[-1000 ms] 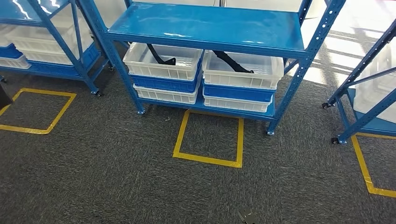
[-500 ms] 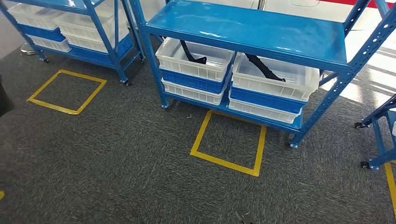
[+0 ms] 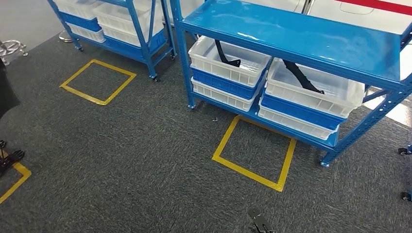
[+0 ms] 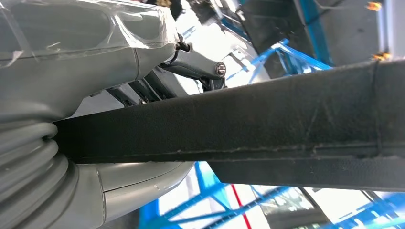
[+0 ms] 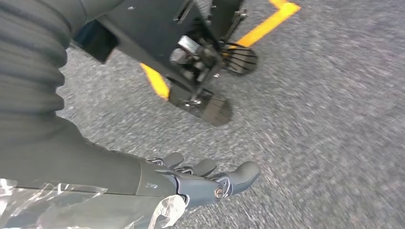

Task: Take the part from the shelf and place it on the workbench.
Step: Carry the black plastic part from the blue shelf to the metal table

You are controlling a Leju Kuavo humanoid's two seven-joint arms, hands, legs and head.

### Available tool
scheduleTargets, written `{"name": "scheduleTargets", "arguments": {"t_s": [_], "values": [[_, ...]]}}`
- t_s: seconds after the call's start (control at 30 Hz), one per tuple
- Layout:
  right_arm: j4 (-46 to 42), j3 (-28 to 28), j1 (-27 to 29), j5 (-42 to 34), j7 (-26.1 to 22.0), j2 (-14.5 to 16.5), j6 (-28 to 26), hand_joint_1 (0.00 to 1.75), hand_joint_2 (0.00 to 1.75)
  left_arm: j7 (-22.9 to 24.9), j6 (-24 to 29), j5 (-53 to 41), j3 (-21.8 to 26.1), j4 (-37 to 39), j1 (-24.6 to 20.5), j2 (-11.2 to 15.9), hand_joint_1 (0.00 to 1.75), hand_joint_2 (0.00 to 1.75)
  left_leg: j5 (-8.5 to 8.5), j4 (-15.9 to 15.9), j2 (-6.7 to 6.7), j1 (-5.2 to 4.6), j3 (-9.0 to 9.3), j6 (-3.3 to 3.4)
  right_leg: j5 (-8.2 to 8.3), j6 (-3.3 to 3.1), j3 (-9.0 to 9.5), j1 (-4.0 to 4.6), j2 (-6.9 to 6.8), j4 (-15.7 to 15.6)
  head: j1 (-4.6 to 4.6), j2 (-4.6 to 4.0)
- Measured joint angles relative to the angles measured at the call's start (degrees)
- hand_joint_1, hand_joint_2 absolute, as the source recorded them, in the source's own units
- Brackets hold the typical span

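Part [image 4: 267, 129], black, long and strap-like: lies across the left hand [image 4: 71, 143], pressed between the grey thumb and the darker fingers behind; held, already off the shelf [image 3: 291, 39]. Its far end is cut off by the frame edge, so full shape unknown.
Right hand [image 5: 205, 181]: hangs over grey carpet, fingers loosely extended, holding nothing.
Yellow floor square [image 3: 252, 150]: just before the shelf.
White bins [image 3: 228, 60]: on the shelf's lower tier; two further black parts [image 3: 226, 56] lean inside them.
Change: whole head view has swung since the earlier frames, shelf shifted rightward. Judged: robot turning away toward the workbench, carry step under way.
Workbench: location undetermined.
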Motion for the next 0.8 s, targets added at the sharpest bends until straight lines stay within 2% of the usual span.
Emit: {"name": "scheduleTargets", "arguments": {"t_s": [0.03,0.07,0.1,0.13,0.2,0.23,0.27,0.3,0.33,0.37,0.4,0.43,0.47,0.5,0.57,0.6,0.63,0.7,0.77,0.8], "values": [[0.0,0.01,0.26,0.19,0.18,-0.14,-0.02,0.0,1.75,-0.36,0.27,0.04,-0.14,0.17,0.41,-0.21,1.75,1.75,0.17,-0.09,-0.9,-0.05,-0.07,0.31,-0.08,0.3,0.18,0.03,-0.72,-0.12,0.01,0.0],[-0.01,0.01,0.56,0.33,0.26,-0.35,-0.04,0.0,1.75,-0.84,0.51,0.18,-0.26,0.42,0.9,-0.48,1.75,1.75,0.33,-0.25,-1.62,0.1,-0.05,0.61,-0.33,0.64,0.3,-0.06,-0.8,-0.07,0.01,0.0],[-0.01,0.02,0.78,0.46,0.27,-0.56,-0.04,0.0,1.75,-1.37,0.74,0.41,-0.36,0.71,1.3,-0.72,1.75,1.75,0.52,-0.44,-2.4,0.26,0.01,0.96,-0.88,0.91,0.19,-0.15,0.03,0.52,0.03,-0.01],[-0.02,0.02,0.93,0.55,0.18,-0.76,-0.05,0.0,1.75,-1.91,0.9,0.67,-0.5,1.08,1.56,-1.08,1.75,1.75,0.71,-0.64,-3.07,0.44,0.11,1.38,-2.01,1.08,-0.52,-0.22,1.46,2.29,0.07,-0.01],[-0.02,0.02,1.17,0.66,0.0,-1.08,-0.06,0.0,1.75,-2.87,1.13,1.34,-0.91,1.89,1.69,-1.99,1.75,1.75,0.87,-0.74,-4.51,0.59,0.17,1.93,-5.53,1.12,-4.02,-0.24,4.57,9.55,0.16,-0.01],[-0.03,0.02,1.22,0.67,-0.07,-1.11,-0.07,0.0,1.75,-3.21,1.17,1.63,-1.18,2.31,1.68,-2.5,1.75,1.75,0.87,-0.72,-5.25,0.56,0.18,2.07,-7.02,1.09,-6.19,-0.2,5.17,13.68,0.2,0.0],[-0.03,0.02,1.23,0.66,-0.13,-1.13,-0.08,0.0,1.75,-3.47,1.2,1.87,-1.43,2.66,1.61,-2.91,1.75,1.75,0.86,-0.7,-6.13,0.53,0.2,2.09,-7.55,1.1,-7.82,-0.17,5.37,16.45,0.21,0.0],[-0.04,0.02,1.18,0.61,-0.22,-1.13,-0.09,0.0,1.75,-3.64,1.19,2.01,-1.64,2.96,1.42,-3.21,1.75,1.75,0.84,-0.66,-7.03,0.51,0.23,2.08,-6.93,1.1,-8.47,-0.17,5.46,17.07,0.22,0.0],[-0.05,0.02,1.1,0.51,-0.37,-1.1,-0.09,0.0,1.75,-3.73,1.13,2.04,-1.82,3.18,1.06,-3.46,1.75,1.75,0.8,-0.57,-7.96,0.54,0.26,2.03,-5.2,1.08,-8.01,-0.22,5.66,15.27,0.23,0.0],[-0.07,0.02,1.01,0.37,-0.55,-1.07,-0.09,0.0,1.75,-3.75,1.01,1.97,-1.96,3.35,0.54,-3.67,1.75,1.75,0.71,-0.4,-8.89,0.61,0.25,1.91,-2.83,1.06,-6.66,-0.35,6.42,11.65,0.23,0.0],[-0.1,0.02,0.94,0.22,-0.73,-1.03,-0.07,0.0,1.75,-3.58,0.8,1.82,-2.08,3.48,-0.1,-3.81,1.75,1.75,0.53,-0.09,-9.8,0.66,0.12,1.69,-0.76,1.04,-5.02,-0.6,8.16,7.59,0.24,0.0],[-0.13,0.02,0.9,0.08,-0.91,-0.95,0.0,0.0,1.75,-3.2,0.51,1.63,-2.19,3.57,-0.81,-3.92,1.75,1.75,0.32,0.34,-10.69,0.66,-0.14,1.42,0.62,1.1,-3.66,-0.93,9.76,4.2,0.22,0.0],[-0.16,0.02,0.83,-0.03,-1.03,-0.82,0.07,0.0,1.75,-2.72,0.21,1.39,-2.28,3.63,-1.41,-3.97,1.75,1.75,0.16,0.66,-11.5,0.72,-0.47,1.11,1.25,1.15,-2.81,-1.13,10.98,2.11,0.23,0.0],[-0.19,0.02,0.71,-0.08,-1.16,-0.63,0.13,0.0,1.75,-2.2,-0.06,1.19,-2.36,3.65,-1.85,-3.97,1.75,1.75,0.14,0.82,-12.31,0.84,-0.79,0.78,1.2,1.12,-2.49,-1.16,11.45,1.34,0.24,0.0],[-0.25,0.01,0.4,-0.1,-1.33,-0.14,0.15,0.0,1.75,-1.47,-0.33,0.95,-2.4,3.67,-2.24,-3.93,1.75,1.75,0.22,0.86,-13.35,1.23,-1.35,0.26,1.15,0.81,-2.38,-0.98,9.86,1.18,0.3,-0.01],[-0.3,0.0,0.29,-0.1,-1.41,0.06,0.13,0.0,1.75,-1.29,-0.37,0.89,-2.38,3.67,-2.38,-3.85,1.75,1.75,-0.09,1.45,-12.47,1.23,-1.78,-0.04,1.14,0.52,-2.27,-0.98,9.04,1.12,0.2,-0.01],[-0.33,-0.01,0.31,-0.1,-1.44,0.24,0.12,0.0,1.75,-1.18,-0.39,0.84,-2.37,3.68,-2.6,-3.78,1.75,1.75,-0.91,3.14,-10.84,1.17,-2.66,-0.35,1.12,0.25,-2.16,-1.04,8.22,1.05,0.11,-0.01],[-0.37,-0.03,0.5,-0.1,-1.48,0.41,0.14,0.0,1.75,-1.1,-0.45,0.81,-2.39,3.68,-3.04,-3.68,1.75,1.75,-3.74,9.75,-6.93,1.04,-5.98,-1.04,0.95,-0.18,-2.0,-0.98,6.63,1.0,-0.1,0.0],[-0.37,-0.03,0.71,-0.03,-1.43,0.53,0.45,0.0,1.75,-0.61,-0.75,0.79,-2.49,3.7,-3.1,-3.69,1.75,1.75,-5.87,16.64,-5.49,1.21,-9.72,-1.42,0.73,-0.36,-1.93,-0.87,4.99,1.01,-0.13,0.0],[-0.37,-0.03,0.76,0.05,-1.37,0.63,0.71,0.0,1.75,-0.13,-0.96,0.79,-2.54,3.72,-3.05,-3.69,1.75,1.75,-5.65,17.52,-5.21,1.25,-10.35,-1.46,0.61,-0.38,-1.85,-0.84,4.14,1.02,-0.13,0.0]]}}
